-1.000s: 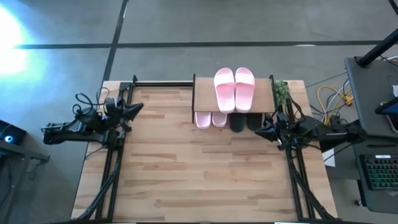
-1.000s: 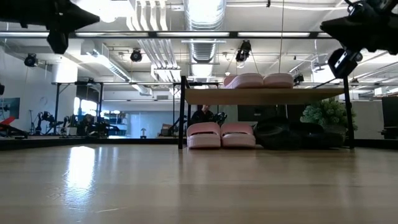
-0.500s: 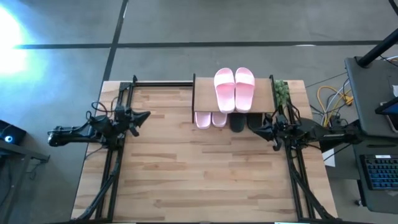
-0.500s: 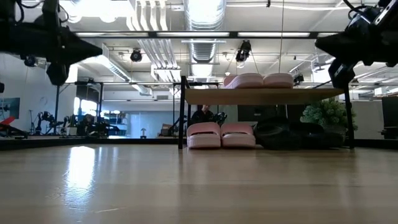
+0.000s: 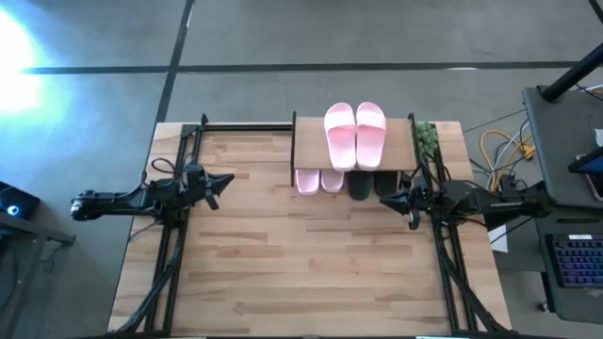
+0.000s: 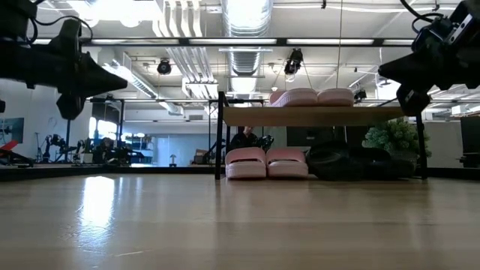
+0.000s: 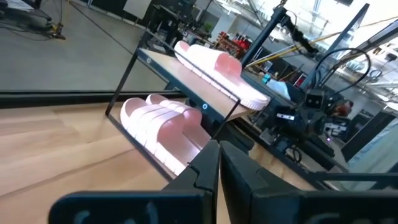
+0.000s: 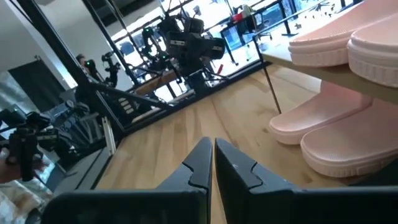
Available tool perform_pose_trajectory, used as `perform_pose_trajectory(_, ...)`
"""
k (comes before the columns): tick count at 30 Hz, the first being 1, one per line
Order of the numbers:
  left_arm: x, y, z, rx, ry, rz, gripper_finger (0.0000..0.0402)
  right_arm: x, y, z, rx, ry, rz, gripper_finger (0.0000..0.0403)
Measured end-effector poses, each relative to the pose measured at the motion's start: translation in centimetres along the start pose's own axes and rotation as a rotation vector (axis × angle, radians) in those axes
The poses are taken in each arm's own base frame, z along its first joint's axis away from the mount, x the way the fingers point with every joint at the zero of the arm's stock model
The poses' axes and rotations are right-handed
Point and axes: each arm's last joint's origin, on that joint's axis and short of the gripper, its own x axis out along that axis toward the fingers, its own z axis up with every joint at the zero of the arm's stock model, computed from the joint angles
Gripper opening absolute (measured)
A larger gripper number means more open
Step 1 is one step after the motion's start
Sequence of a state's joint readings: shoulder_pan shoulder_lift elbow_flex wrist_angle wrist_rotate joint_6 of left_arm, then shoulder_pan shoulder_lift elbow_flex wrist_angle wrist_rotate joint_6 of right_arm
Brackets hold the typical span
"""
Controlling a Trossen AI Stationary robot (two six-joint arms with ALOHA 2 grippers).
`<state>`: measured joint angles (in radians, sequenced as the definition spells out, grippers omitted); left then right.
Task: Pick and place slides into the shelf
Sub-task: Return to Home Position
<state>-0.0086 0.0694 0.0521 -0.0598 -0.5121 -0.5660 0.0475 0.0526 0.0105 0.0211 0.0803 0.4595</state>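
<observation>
Bright overhead strip lights (image 6: 244, 15) flood the room. A hard white glare burns on the floor (image 5: 17, 56) off the table's far left corner, and a pale sheen streaks the table (image 6: 97, 206). Under the shelf (image 6: 315, 115) it's shadowy, and the black slides (image 6: 349, 161) sink into gloom there.

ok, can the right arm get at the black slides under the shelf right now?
Probably yes, but only from the front. The right tool, shut, hangs close by the black slides. The shelf covers most of them from above, leaving just their ends showing.
</observation>
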Motion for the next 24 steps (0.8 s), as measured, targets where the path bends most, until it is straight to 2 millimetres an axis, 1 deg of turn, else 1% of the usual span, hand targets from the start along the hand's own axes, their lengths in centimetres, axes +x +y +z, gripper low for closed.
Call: perform_pose_trajectory(24, 0.58, 0.11, -0.79, 0.049, 0.071, 0.045, 0.0, 0.06, -0.05, -0.12, 0.0, 0.014, -0.006, 0.0013)
